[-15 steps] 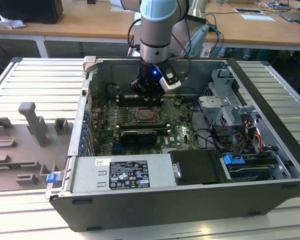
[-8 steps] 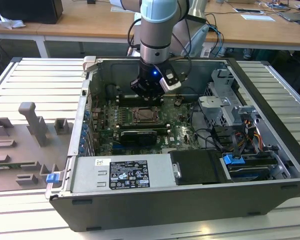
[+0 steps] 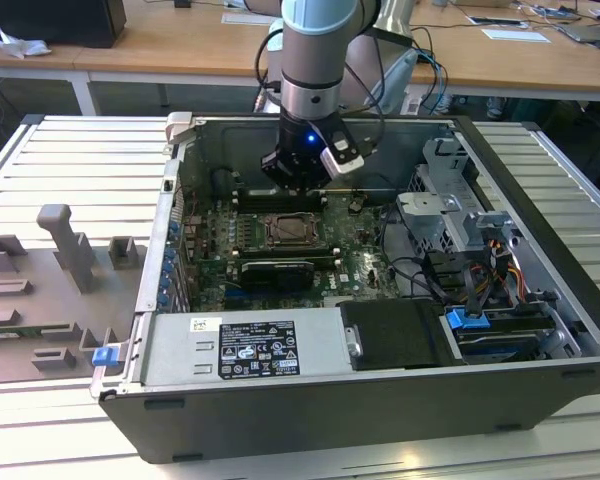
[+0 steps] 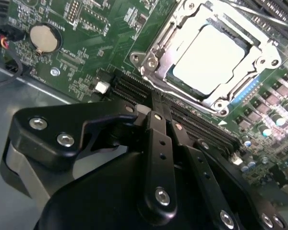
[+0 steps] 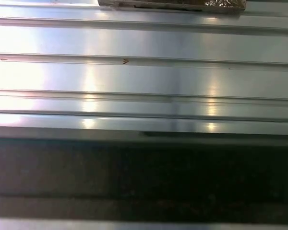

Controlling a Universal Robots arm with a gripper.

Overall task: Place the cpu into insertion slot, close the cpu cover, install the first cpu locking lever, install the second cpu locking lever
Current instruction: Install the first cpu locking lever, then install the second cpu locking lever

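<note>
The cpu (image 4: 216, 55) shows its pale silver top, lying flat in the insertion slot (image 4: 241, 92) on the green board. The silvery cpu cover (image 4: 156, 55) lies down around it, framing the chip. In the exterior view the same socket (image 3: 285, 230) sits mid-board inside the open computer case. My gripper (image 3: 298, 178) hangs just above the board, behind the socket toward the case's back wall. In the second wrist view its black fingers (image 4: 158, 124) are pressed together, shut and holding nothing, a short way from the cover's edge over the memory slots.
Long black memory slots (image 4: 134, 88) run between gripper and socket. A coin battery (image 4: 43, 38) sits on the board. A black card (image 3: 272, 272), power supply (image 3: 245, 350), drive cage (image 3: 450, 205) and loose cables (image 3: 430, 270) crowd the case. Grey fixtures (image 3: 55, 280) lie on the ribbed table (image 5: 144, 72).
</note>
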